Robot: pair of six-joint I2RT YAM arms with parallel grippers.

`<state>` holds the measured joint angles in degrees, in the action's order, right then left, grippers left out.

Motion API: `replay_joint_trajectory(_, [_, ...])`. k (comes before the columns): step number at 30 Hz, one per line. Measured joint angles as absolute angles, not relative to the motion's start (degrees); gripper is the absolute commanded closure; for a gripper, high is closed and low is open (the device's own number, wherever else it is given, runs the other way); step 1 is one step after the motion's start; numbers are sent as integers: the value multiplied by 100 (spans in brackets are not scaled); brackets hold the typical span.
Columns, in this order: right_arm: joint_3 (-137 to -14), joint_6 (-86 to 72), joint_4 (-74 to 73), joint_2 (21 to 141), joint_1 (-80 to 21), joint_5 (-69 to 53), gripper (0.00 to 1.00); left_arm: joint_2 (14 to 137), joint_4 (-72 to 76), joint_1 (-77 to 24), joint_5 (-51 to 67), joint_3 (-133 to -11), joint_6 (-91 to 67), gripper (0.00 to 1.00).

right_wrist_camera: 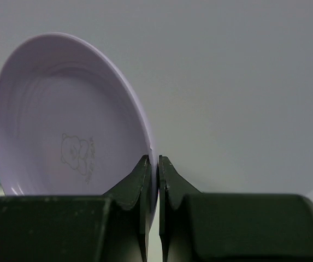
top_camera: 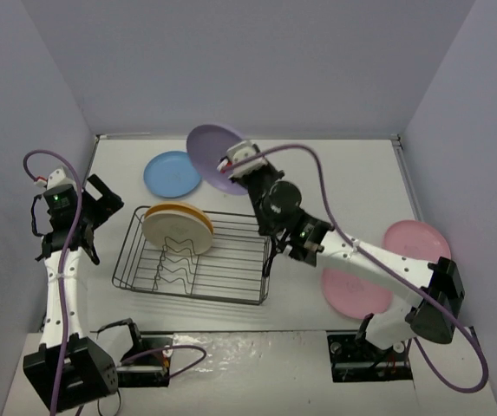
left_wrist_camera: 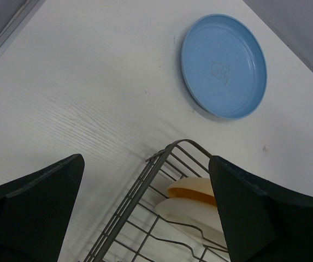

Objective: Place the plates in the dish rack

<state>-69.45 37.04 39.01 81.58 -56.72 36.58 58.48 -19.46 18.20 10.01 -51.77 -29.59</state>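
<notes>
The right gripper (right_wrist_camera: 152, 164) is clamped on the rim of the purple plate (right_wrist_camera: 63, 125), holding it on edge in the air at 12 o'clock from the rack (top_camera: 231, 295). The left gripper (left_wrist_camera: 145, 213) hangs released and empty at the rack's 9 o'clock side. A cream plate (top_camera: 166, 230) and an orange plate (top_camera: 198, 217) stand together in the rack's 11 o'clock corner. The blue plate (top_camera: 172, 173) lies on the table (top_camera: 335, 173) at 11 o'clock, and two pink plates (top_camera: 415, 243) lie at 3 o'clock. The pinch takes only a thin bite of rim, so the plate could swivel or slip out on the way down. Its lower edge could also catch a wire and tip flat, or knock the two plates already standing if it comes in too close. No brand or readable writing shows. The purple plate carries a faint bear-like outline at its centre, with marks beside it too small to read, and the blue plate has a similar faint mark.
</notes>
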Motion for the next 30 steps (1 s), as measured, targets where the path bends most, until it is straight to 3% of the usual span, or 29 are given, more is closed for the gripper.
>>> replay_joint_trajectory(6, [-6759,5315,4065,8107,-6696,2997,100,5848,-1949,1806,1016,-5178,-2960,3])
replay_joint_trajectory(16, [-6759,5919,3408,7827,-7504,1771,100,5848,-1949,1806,1028,-5177,-2958,3])
replay_joint_trajectory(30, [-6838,6284,3601,9441,-7773,2379,100,5850,-1949,1806,1044,-5177,-2958,3])
